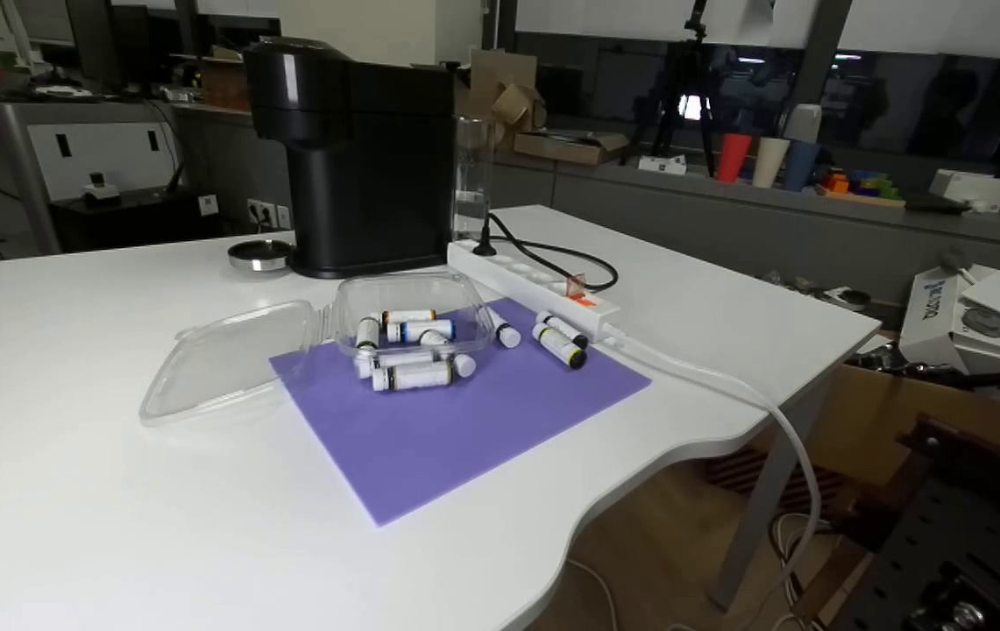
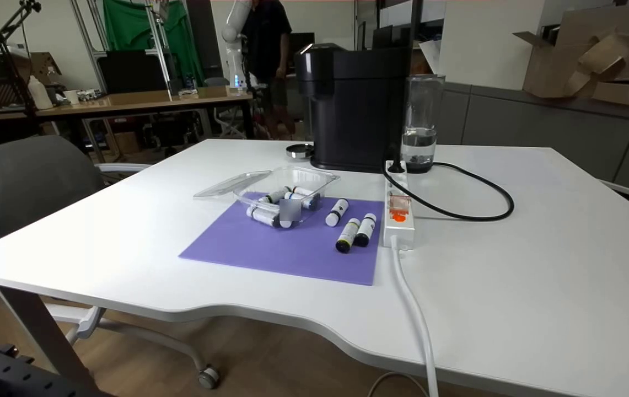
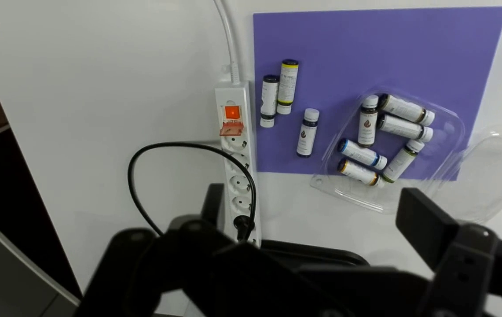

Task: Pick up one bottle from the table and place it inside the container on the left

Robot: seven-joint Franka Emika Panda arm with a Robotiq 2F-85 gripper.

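Note:
Three small white-labelled bottles lie outside the container on a purple sheet on the white table (image 1: 158, 526): a white-capped bottle (image 3: 307, 133) alone, and a yellow-banded bottle (image 3: 287, 86) beside a black-ended bottle (image 3: 269, 99). They also show in both exterior views, including the lone bottle (image 2: 337, 212) and the yellow-banded bottle (image 1: 559, 345). The clear container (image 3: 360, 203), lid open, holds several bottles lying down. It also shows in the exterior views (image 2: 314, 175). My gripper (image 3: 316, 209) is open and empty, high above the table, in the wrist view only.
A white power strip (image 1: 535, 285) with a looping black cable (image 2: 479, 219) lies beside the loose bottles. A tall black coffee machine (image 1: 368, 166) and a clear water tank (image 2: 420, 121) stand behind. The clear lid (image 1: 228, 364) lies flat beside the container. The purple sheet (image 2: 270, 259) lies beneath.

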